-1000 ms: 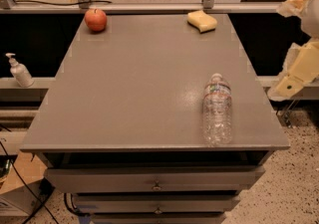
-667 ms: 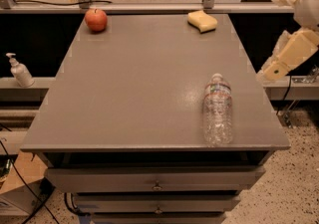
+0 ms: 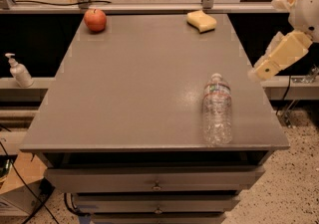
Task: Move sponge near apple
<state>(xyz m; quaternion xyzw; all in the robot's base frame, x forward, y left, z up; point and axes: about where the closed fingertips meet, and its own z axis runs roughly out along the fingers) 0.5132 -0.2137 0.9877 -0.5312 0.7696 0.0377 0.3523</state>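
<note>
Sponge (image 3: 202, 21) hugs far table (image 3: 144, 93) edge; claw (image 3: 261, 71) seemingly hangs beyond right edge.

Cut off at the edges
The tool (image 3: 261, 71) hangs at 3 o'clock beside the bench (image 3: 139, 93), its arm (image 3: 306, 9) cut by the right border; the lowest drawer (image 3: 159, 215) runs off at 6 o'clock; the bottle (image 3: 217, 111) label is unreadable.

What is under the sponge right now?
Only the grey table; the sponge lies at its far right corner, covering the patch beneath. The gripper hangs beyond the table's right edge.
</note>
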